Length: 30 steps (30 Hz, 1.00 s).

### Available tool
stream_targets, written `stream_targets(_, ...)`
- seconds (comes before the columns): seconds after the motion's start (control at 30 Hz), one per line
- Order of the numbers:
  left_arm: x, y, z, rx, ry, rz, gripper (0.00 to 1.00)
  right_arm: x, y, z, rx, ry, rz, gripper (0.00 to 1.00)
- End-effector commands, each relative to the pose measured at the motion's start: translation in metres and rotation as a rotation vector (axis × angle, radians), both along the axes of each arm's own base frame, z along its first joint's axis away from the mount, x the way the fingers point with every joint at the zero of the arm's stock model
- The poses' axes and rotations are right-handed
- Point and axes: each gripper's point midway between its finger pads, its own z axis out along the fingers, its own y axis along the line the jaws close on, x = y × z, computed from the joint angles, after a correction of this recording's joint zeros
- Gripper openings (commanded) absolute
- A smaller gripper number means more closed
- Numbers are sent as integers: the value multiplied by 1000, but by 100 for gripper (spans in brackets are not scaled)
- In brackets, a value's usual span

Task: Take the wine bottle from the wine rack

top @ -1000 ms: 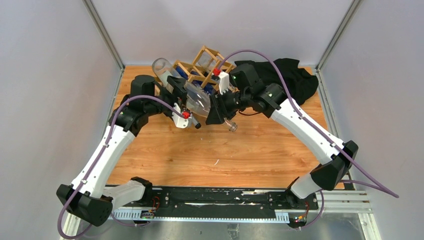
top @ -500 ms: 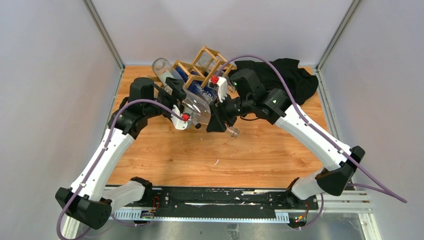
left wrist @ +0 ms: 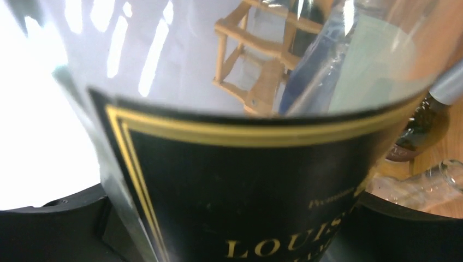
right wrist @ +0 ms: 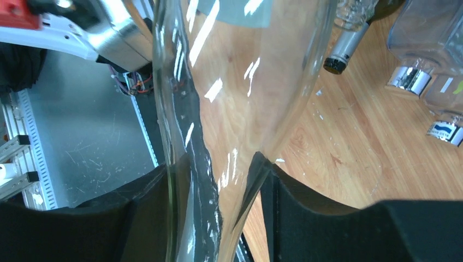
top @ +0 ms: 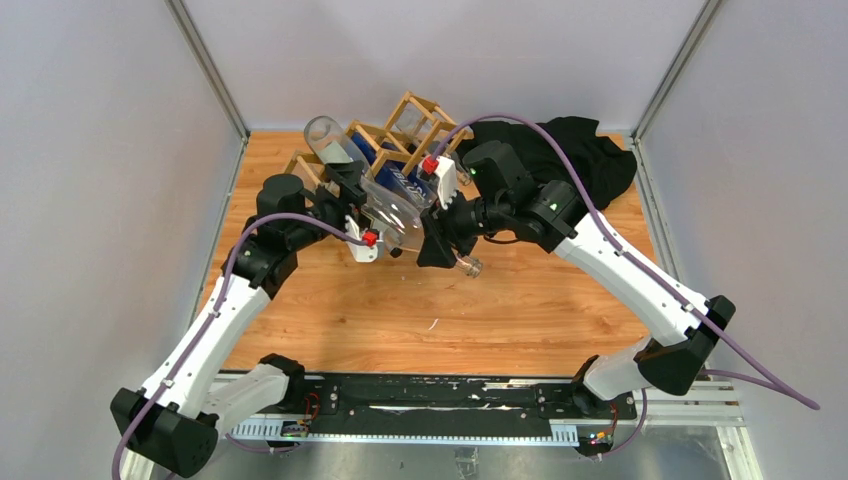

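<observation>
Wine bottle [top: 392, 196], right pincer [right wrist: 221, 185] gripping its neck, overhangs wine rack [top: 415, 115] edge.

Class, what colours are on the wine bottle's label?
The label is black with gold lines and lettering; left wrist view.

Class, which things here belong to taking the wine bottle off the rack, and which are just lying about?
Part of the job: wine bottle, held by the right gripper; wine rack.
Lying about: black cloth; dark bottle on the table; square clear bottle with a silver cap.
</observation>
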Motion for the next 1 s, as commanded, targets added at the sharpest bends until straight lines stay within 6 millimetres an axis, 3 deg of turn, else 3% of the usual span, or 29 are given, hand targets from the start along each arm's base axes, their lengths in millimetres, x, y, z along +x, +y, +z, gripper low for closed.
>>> stream_targets(0.0, 5, -7, 69, -201, -248, -4, 3, -6, 23, 59, 199, -153, 102, 63)
stream_targets(0.13, 6, 0, 85, -246, -342, 32, 0, -4, 18, 65, 199, -179, 87, 81)
stream_targets(0.27, 5, 4, 94, -265, -391, 47, 0, -2, 13, 72, 208, -199, 79, 91)
stream_targets(0.5, -2, 9, 99, -266, -466, 55, 0, 6, -2, 92, 223, -272, 25, 95)
stream_targets(0.73, -10, 16, 101, -289, -526, 73, 0, 9, -21, 138, 294, -437, -42, 97)
stream_targets(0.97, -17, 27, 108, -398, -500, 119, 0, 15, -49, 170, 350, -557, -171, 98)
